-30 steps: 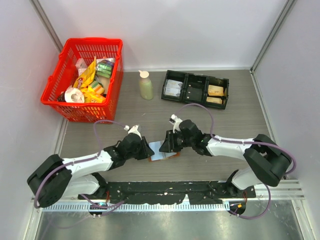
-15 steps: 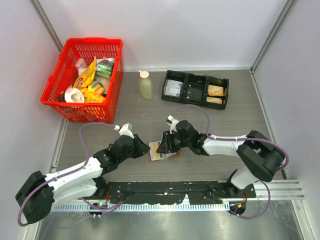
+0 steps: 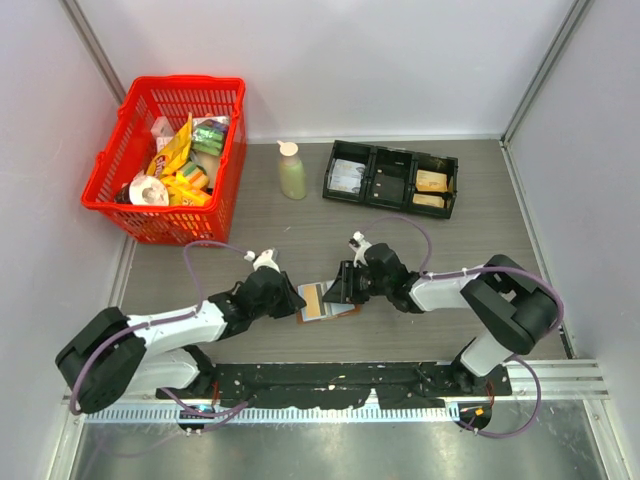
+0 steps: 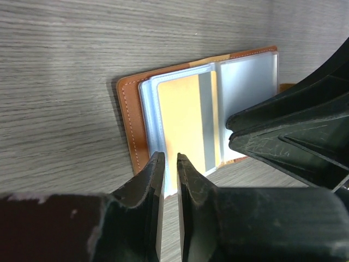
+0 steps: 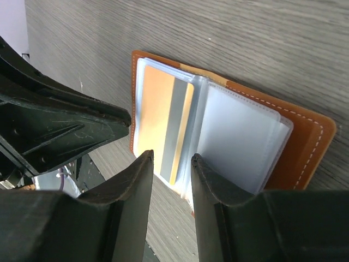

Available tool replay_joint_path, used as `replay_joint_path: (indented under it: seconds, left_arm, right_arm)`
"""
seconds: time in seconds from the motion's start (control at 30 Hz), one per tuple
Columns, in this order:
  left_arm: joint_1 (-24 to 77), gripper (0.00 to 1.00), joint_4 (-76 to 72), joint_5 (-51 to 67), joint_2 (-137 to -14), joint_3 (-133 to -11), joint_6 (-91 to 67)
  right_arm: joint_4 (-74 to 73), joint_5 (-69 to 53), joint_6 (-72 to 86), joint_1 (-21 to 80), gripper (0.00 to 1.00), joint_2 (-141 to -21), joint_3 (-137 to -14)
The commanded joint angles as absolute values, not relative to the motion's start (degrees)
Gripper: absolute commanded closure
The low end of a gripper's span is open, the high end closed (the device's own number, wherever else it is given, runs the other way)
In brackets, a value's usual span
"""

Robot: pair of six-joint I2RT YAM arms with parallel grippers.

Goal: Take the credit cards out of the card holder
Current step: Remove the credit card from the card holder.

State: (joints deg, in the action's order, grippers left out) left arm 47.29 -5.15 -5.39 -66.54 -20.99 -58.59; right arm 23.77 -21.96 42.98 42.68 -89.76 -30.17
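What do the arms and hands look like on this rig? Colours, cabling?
The left arm and right arm have white shells and black joints. A purple cable loops over each. The left hand and right hand are black, each with two flat, tapered, scuffed fingers.

**Plenty out of sight here**

From the left wrist, the right gripper (image 4: 232, 131) blocks only the lower right corner of the card holder (image 4: 130, 114). The left gripper (image 4: 169, 164) covers the holder's near edge and the end of the credit card (image 4: 180, 117), so I can't tell whether those jaws pinch anything. From above, the black tray's (image 3: 395, 152) contents are too small to name.
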Motion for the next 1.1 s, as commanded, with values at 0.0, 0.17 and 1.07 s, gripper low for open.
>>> replay_joint_path:
  seconds: [0.0,0.17,1.07]
  left_arm:
    - [47.3,0.83,-9.3,-4.4,-69.9,-22.9,-57.0]
    - [47.3,0.87,-8.5,-4.7,-71.7,-21.6,-57.5]
    - [47.2,0.92,-5.0,-3.6,-72.0,-23.4,-55.1]
  right_arm:
    - [30.9,-24.3,45.3,42.0,0.61,-91.8,-28.7]
    - [35.8,-26.5,47.0,42.0,0.6,-94.7,-27.5]
    - [43.3,-32.5,50.4,43.1,0.61,-97.6,-30.8]
